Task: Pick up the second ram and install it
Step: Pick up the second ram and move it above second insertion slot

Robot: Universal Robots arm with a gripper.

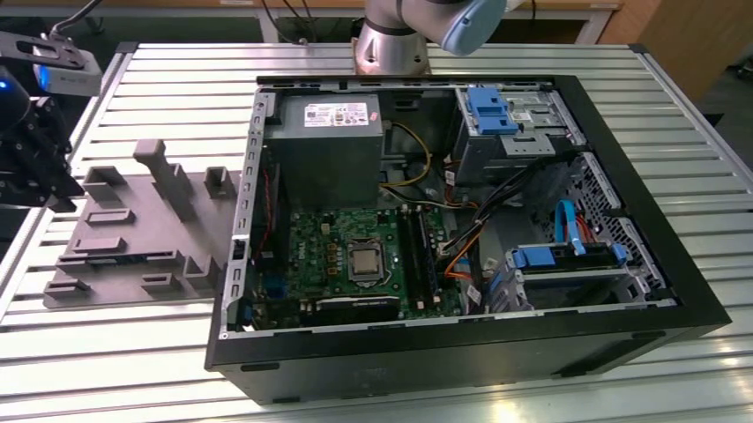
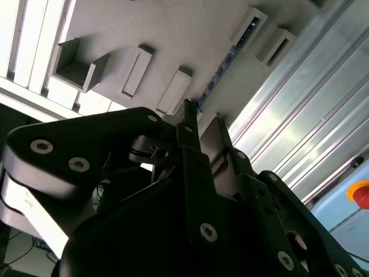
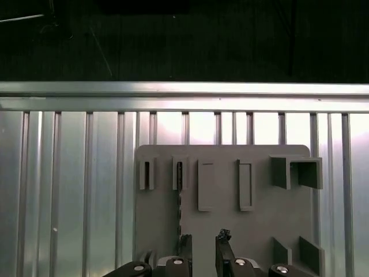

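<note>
**Status: pick-up stage, grasp not made.**

1. Hand (image 3: 203,238): released. In both wrist views the two fingers stand apart with a clear gap, and nothing is clamped between them.
2. Second ram (image 3: 179,202): it stands on edge in its slot line in the grey fixture plate (image 1: 123,196). In the second wrist view its blue-green edge (image 2: 225,66) runs along the plate toward the fingers.
3. Hand position: over the fixture plate, at the near end of the strip. That end appears just beside one finger (image 3: 184,241) in the wrist views, but lies well below it. There is no contact yet, and the strip is not inside the gap.
4. Fixture plate location: on the slatted tabletop (image 1: 176,79), near its edge on the exterior view's left, just beside the open computer case (image 1: 671,256).
5. Install site: the black slot rails (image 1: 414,251) sit on the motherboard (image 1: 317,247) inside the case, well apart from the hand.

Assessment: the approach is still under way, with the fingers well above the strip. Grasp, lift, transfer and seating are all outstanding, so the task appears to be at an early stage.
</note>
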